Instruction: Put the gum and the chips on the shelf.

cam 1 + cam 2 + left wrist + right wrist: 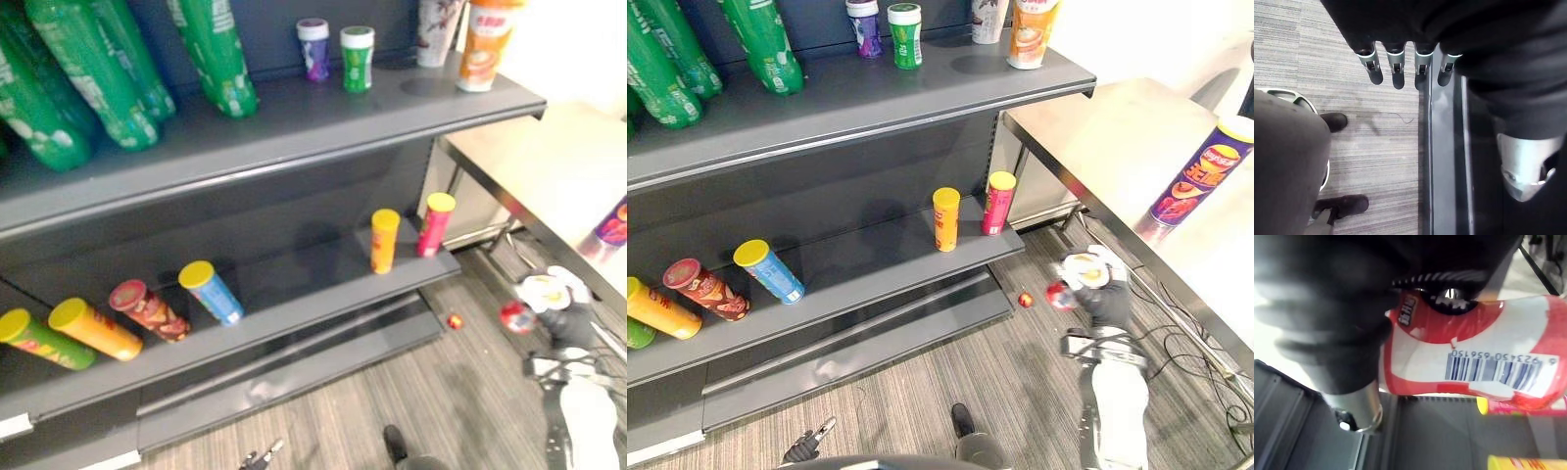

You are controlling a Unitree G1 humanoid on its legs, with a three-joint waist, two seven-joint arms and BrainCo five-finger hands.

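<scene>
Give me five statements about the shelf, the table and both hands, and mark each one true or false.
1. The right hand is curled round a red-and-white bottle. True.
2. The left hand grips a chips can. False: its fingers are straight and hold nothing.
3. The orange chips can and the pink chips can stand upright on the lower shelf. True.
4. The purple chips can lies on the lower shelf. False: it stands on the steel table.
5. The purple gum bottle and the green gum bottle stand on the lower shelf. False: they stand on the upper shelf.
</scene>
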